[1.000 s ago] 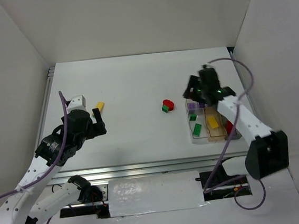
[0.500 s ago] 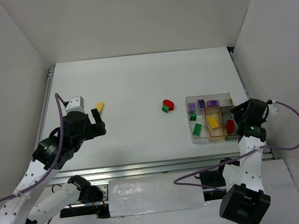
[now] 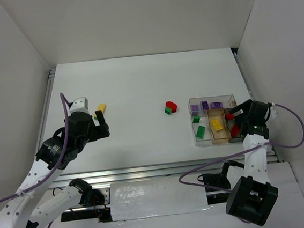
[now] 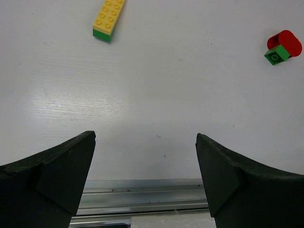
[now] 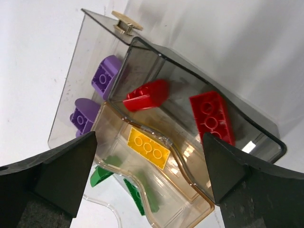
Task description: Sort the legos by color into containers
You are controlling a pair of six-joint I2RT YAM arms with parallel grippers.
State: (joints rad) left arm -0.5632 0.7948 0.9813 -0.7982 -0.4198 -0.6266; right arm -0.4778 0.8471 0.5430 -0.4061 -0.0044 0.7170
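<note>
A white bench top [image 3: 138,83] is boxed in by plain white walls [image 3: 132,19] at its far, left and right edges. An aluminium rail [image 3: 147,171] runs along the near edge. Outside it lies a crinkled pale sheet [image 3: 157,197], possibly plastic film.

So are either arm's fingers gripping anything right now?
Left fingers: open, holding nothing.
Right fingers: open, empty, at the clear plastic divided box.

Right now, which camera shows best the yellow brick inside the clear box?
The right wrist view: the yellow brick lies close, its hollow underside showing. The top external view shows it only small; the left wrist view not at all.
</note>
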